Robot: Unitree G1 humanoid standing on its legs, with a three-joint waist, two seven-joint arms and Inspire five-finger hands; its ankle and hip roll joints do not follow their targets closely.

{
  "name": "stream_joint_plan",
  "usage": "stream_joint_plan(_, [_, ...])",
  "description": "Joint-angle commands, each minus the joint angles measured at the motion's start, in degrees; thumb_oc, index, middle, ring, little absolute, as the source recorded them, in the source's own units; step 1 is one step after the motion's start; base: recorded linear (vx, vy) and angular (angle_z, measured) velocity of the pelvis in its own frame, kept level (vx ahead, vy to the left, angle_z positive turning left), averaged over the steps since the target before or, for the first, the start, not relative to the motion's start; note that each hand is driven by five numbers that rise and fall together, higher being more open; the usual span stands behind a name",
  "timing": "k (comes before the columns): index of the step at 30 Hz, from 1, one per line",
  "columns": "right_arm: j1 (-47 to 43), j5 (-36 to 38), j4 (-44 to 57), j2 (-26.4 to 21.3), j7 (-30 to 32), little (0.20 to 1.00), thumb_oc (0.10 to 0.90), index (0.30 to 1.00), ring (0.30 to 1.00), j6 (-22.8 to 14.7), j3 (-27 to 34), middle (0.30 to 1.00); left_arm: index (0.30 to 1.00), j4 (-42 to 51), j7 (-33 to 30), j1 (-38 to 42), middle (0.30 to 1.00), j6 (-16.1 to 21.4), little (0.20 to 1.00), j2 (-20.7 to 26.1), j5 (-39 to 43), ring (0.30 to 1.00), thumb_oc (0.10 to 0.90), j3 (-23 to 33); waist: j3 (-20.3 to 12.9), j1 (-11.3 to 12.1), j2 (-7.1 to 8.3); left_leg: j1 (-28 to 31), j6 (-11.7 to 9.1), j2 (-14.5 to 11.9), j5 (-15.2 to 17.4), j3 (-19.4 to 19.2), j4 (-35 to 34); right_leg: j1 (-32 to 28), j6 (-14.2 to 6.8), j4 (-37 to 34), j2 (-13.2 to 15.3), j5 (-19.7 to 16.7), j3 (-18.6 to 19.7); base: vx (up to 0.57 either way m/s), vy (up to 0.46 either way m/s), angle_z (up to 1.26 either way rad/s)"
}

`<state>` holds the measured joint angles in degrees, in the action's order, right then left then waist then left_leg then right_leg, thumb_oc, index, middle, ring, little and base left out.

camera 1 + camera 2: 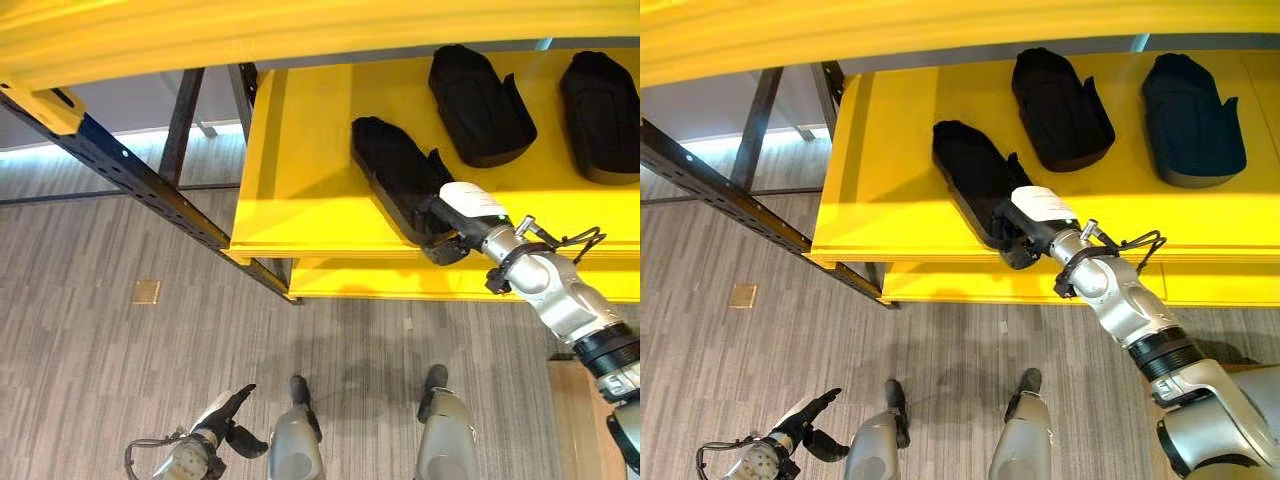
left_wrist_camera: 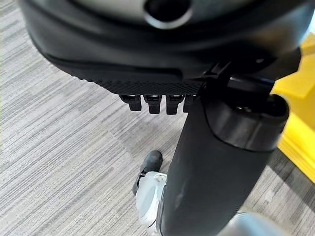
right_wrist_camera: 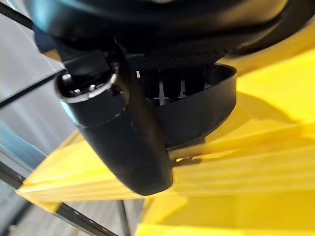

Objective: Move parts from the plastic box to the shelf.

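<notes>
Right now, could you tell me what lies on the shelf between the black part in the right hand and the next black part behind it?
Nothing: in the left eye view, bare yellow shelf separates the held part from the middle part.

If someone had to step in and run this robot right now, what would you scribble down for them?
Right hand: shut on the near end of a black part lying at the yellow shelf's front edge.
Left hand: hanging low over the carpet, fingers relaxed, holding nothing.
Done: two more black parts already lie further back on the shelf.
Left: let go of this part, pull the arm back, then fetch any that remain. The plastic box isn't in sight from here.
</notes>
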<state>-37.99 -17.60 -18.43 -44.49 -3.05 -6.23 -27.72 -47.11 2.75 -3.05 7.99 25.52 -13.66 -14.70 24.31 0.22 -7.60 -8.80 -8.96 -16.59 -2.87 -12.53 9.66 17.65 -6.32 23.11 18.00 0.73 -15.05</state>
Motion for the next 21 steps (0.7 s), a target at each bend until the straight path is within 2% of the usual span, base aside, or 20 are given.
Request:
stream_joint_plan(1, [-4.5,4.5,1.3,4.2,3.0,0.300,0.400,0.300,0.300,-1.4,-0.5,0.300,1.000,0.0,-1.6,-0.3,1.000,1.2,1.000,3.3,1.6,1.000,0.900,-2.5,-1.2,1.7,1.99,1.3,1.2,0.4,1.3,-3.6,1.1,-3.4,-1.7,3.7,-0.4,8.6,0.1,0.02,0.049,0.03])
stream_joint_plan(4, [-6.0,5.0,0.9,5.7,3.0,0.300,0.400,0.300,0.300,-0.9,-0.6,0.300,1.000,-0.1,-1.9,0.2,1.000,1.0,1.000,3.1,1.4,1.000,0.900,-3.0,-1.3,2.0,1.72,1.5,1.3,0.7,1.4,-3.6,1.0,-3.5,-1.8,3.7,-0.2,8.6,0.1,0.02,0.038,0.04])
stream_joint_plan(11, [-11.3,0.5,1.0,10.6,1.5,0.300,0.400,0.300,0.300,1.4,-4.6,0.300,1.000,0.1,-2.6,0.8,1.000,0.2,1.000,2.5,1.8,1.000,0.900,-4.9,-1.1,3.3,1.01,1.5,1.5,1.3,1.6,-3.3,1.2,-3.6,-2.0,4.1,0.5,8.6,-0.3,0.02,0.036,0.02])
stream_joint_plan(17, [-13.4,1.2,1.2,12.7,1.4,0.300,0.400,0.300,0.300,6.9,-6.8,0.300,1.000,0.4,-2.1,0.8,1.000,-0.1,1.000,2.5,1.4,1.000,0.900,-5.3,-1.1,4.2,0.99,1.7,1.5,1.5,1.5,-3.1,1.0,-4.0,-2.1,3.9,0.8,8.3,-0.8,0.01,0.008,0.02])
stream_joint_plan(18, [-14.0,3.3,0.5,13.4,2.5,0.300,0.400,0.300,0.300,9.3,-7.0,0.300,1.000,0.5,-2.1,0.9,1.000,0.0,1.000,2.5,1.3,1.000,0.900,-5.6,-1.0,4.4,1.03,1.6,1.5,1.5,1.5,-3.2,1.1,-4.0,-2.1,3.7,0.9,8.2,-1.0,0.01,0.008,0.03])
stream_joint_plan(21, [-14.6,7.5,-2.0,14.8,5.5,0.300,0.400,0.300,0.300,11.9,-6.3,0.300,1.000,1.1,-2.2,1.1,1.000,-0.6,1.000,2.5,1.7,1.000,0.900,-6.5,-0.9,4.8,0.87,1.7,1.6,1.6,1.6,-3.2,1.1,-4.1,-2.1,3.7,1.2,8.0,-1.3,0.00,0.011,0.00])
